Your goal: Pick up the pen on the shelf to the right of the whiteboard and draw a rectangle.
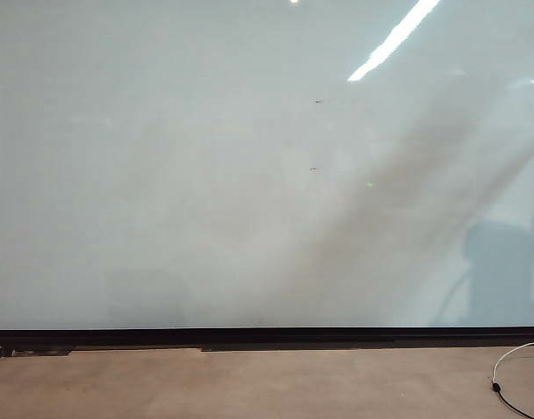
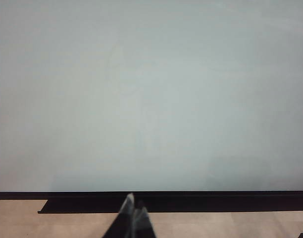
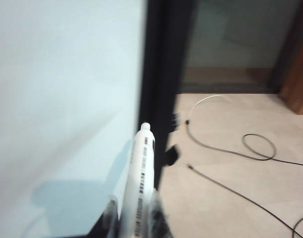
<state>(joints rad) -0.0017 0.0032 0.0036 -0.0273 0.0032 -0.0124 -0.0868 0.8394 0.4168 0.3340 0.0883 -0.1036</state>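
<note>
The whiteboard (image 1: 206, 175) stood upright on the floor (image 1: 249, 384), ahead of both grippers. The left gripper (image 2: 133, 210) sat low before its bottom frame, jaws together. The right gripper (image 3: 134, 213) clamped the pen (image 3: 137, 178), its end pointing along the board's side frame; cables (image 3: 226, 148) lay beyond, on the floor.

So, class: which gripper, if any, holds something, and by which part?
The right gripper is shut on the pen, gripping its lower barrel. The left gripper holds nothing.
</note>
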